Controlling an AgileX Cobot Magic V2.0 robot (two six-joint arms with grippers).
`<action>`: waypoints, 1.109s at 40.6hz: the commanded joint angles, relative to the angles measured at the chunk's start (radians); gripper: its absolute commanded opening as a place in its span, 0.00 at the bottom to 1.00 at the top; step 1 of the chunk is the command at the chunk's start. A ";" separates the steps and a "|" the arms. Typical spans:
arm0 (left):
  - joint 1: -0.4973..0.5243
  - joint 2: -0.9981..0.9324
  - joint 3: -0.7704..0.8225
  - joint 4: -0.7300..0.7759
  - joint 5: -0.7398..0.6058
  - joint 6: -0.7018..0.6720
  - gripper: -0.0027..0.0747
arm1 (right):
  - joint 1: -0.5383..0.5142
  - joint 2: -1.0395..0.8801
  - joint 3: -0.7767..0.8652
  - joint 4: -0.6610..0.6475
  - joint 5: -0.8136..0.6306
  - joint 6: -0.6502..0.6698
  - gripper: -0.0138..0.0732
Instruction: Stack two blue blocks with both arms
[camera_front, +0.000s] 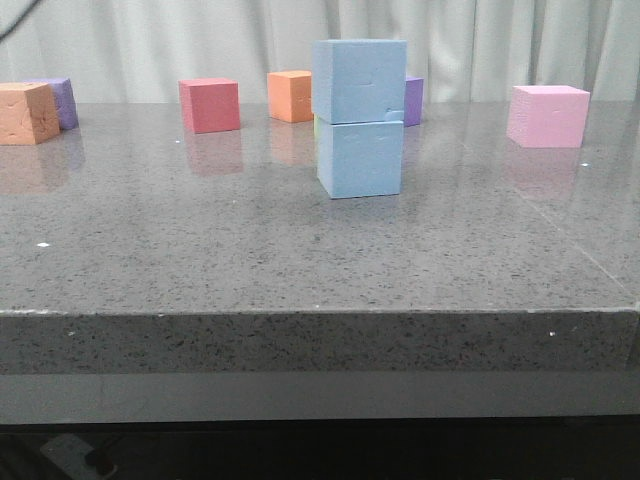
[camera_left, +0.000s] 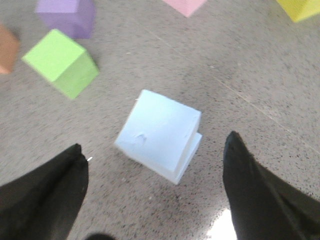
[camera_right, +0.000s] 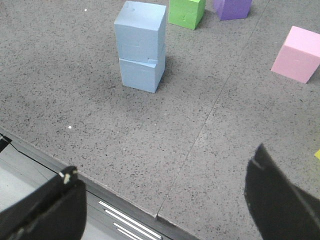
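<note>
Two pale sky-blue foam cubes stand stacked in the middle of the grey table: the upper blue block (camera_front: 359, 80) sits on the lower blue block (camera_front: 360, 158), slightly offset. The left wrist view looks down on the upper block (camera_left: 159, 131), with an edge of the lower block (camera_left: 192, 152) showing. The right wrist view shows the upper block (camera_right: 140, 33) on the lower block (camera_right: 142, 75) from farther off. My left gripper (camera_left: 156, 150) is open and empty above the stack. My right gripper (camera_right: 162, 177) is open and empty over the table's front edge. Neither gripper shows in the front view.
Other cubes stand along the back: orange (camera_front: 27, 112), purple (camera_front: 62, 101), red (camera_front: 209, 105), orange (camera_front: 291, 96), purple (camera_front: 412, 99), pink (camera_front: 547, 115). A green cube (camera_right: 186, 11) stands just behind the stack. A yellow cube (camera_left: 302, 7) lies off to the right. The table's front edge (camera_front: 320, 312) is near.
</note>
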 joint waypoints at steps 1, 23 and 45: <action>0.000 -0.105 -0.002 0.059 -0.042 -0.085 0.74 | -0.004 -0.003 -0.021 0.017 -0.063 -0.008 0.90; 0.000 -0.589 0.695 0.095 -0.232 -0.197 0.74 | -0.004 -0.003 -0.021 0.017 -0.063 -0.008 0.90; 0.000 -1.068 1.132 0.233 -0.270 -0.437 0.74 | -0.004 -0.003 -0.021 0.017 -0.085 -0.008 0.90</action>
